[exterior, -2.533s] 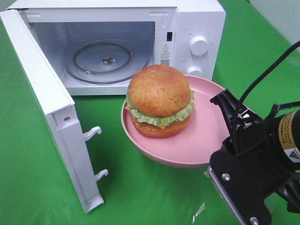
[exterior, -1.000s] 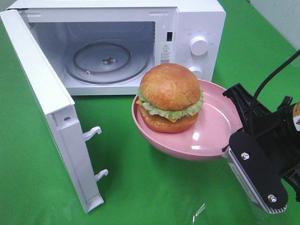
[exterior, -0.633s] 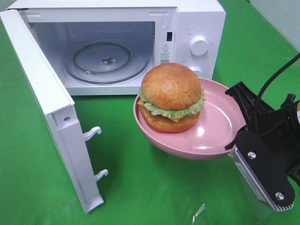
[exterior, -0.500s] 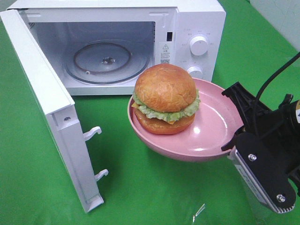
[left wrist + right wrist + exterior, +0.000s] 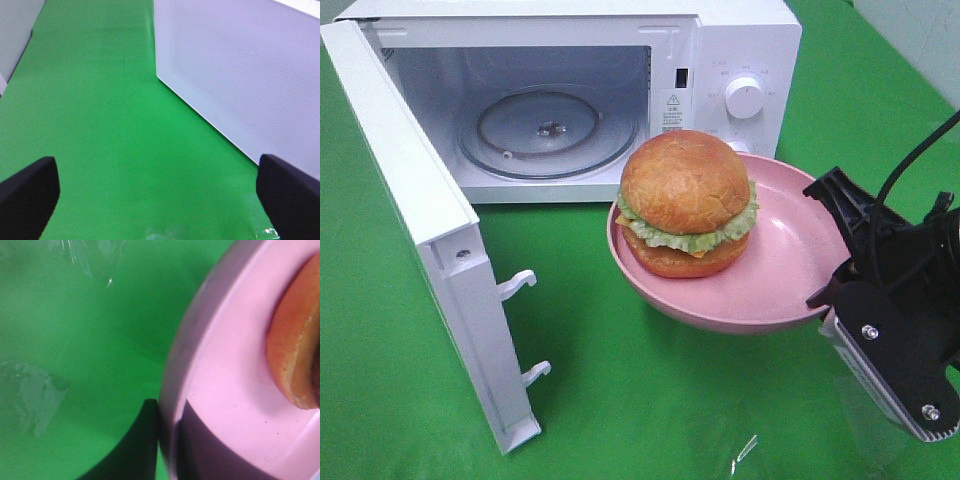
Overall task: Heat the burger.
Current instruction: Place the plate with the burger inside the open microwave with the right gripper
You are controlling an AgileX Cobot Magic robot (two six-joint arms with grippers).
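The right gripper is clamped on the near-right rim of the pink plate; in the right wrist view one finger lies outside the rim and the other inside it. The burger rests on the left part of this plate, in front of the microwave and to the right of its open cavity, ahead of the control panel.

The door is swung fully open to the left, with two latch hooks projecting from its edge. The glass turntable is bare. Nothing stands between the plate and the cavity opening. A green cloth covers the table, and a scrap of clear film lies on it near the front edge.

The lower dial is mostly hidden behind the burger and the plate rim; the upper dial is fully visible. The right arm is cut off by the frame edge.

The left gripper is shown only in its wrist view, spread wide and holding nothing, above the cloth beside a white perforated panel. Whether that panel is the door or the casing cannot be determined.
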